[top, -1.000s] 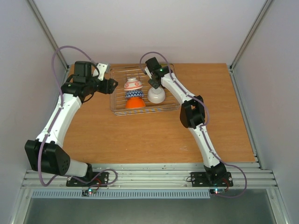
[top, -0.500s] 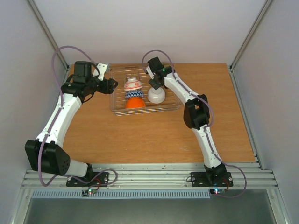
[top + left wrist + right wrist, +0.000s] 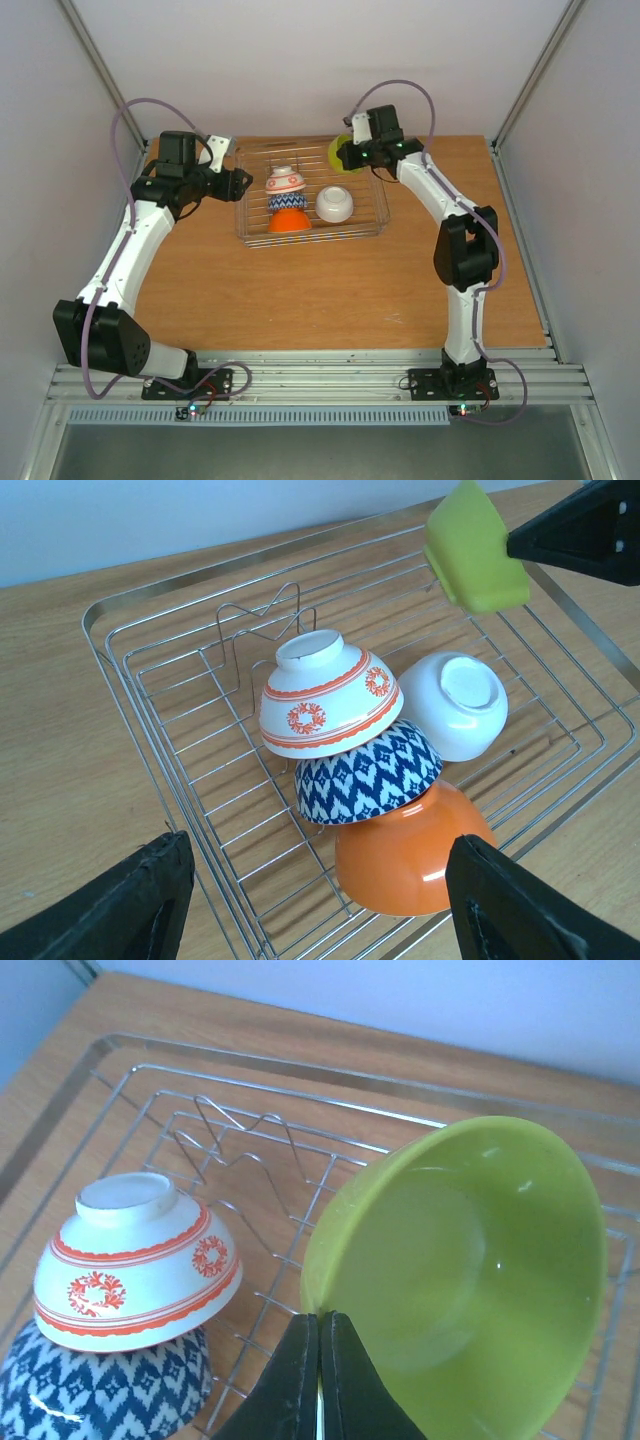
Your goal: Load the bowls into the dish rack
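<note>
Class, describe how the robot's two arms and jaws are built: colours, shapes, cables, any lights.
The left arm and right arm look alike: white tubular links joined by bulky black joints. A purple cable loops along each from base to wrist. The jaws are black, tapering wedges. Small red and green lights glow at the black bases.

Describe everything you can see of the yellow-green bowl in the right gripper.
The yellow-green bowl is small, round, plain and glossy, likely plastic or glazed ceramic. It is tipped on its side, its empty inside facing the right wrist camera. The right gripper is shut on its rim. It hangs over the far right corner of the dish rack, seemingly clear of the wires and apart from the other bowls.
</note>
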You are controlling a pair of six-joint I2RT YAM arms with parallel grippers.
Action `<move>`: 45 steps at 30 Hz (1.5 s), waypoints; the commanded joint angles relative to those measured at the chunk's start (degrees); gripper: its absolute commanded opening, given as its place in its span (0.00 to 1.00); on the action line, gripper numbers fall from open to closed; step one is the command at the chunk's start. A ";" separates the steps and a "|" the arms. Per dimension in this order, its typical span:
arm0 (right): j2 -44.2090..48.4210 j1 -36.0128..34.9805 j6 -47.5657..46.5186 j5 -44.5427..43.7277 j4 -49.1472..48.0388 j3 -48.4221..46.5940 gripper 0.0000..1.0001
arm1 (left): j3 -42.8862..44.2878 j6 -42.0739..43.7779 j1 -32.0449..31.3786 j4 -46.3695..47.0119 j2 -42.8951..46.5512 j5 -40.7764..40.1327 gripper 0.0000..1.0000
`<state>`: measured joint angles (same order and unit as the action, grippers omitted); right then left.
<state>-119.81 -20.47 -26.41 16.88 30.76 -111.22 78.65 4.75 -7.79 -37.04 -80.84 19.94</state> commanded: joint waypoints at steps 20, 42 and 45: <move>-15.28 10.80 80.08 42.63 -85.37 10.88 0.01 | -0.53 0.60 -0.03 2.19 1.22 0.19 0.70; -10.90 11.41 77.74 45.43 -77.55 12.50 0.01 | -0.31 0.31 -0.03 1.81 0.52 1.46 0.71; -10.47 11.50 78.33 46.37 -75.36 10.77 0.01 | -0.25 0.17 -0.03 1.76 0.01 1.84 0.71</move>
<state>-135.81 -9.37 52.38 61.08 -44.42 -97.97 78.63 4.75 -7.79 -37.04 -80.84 20.40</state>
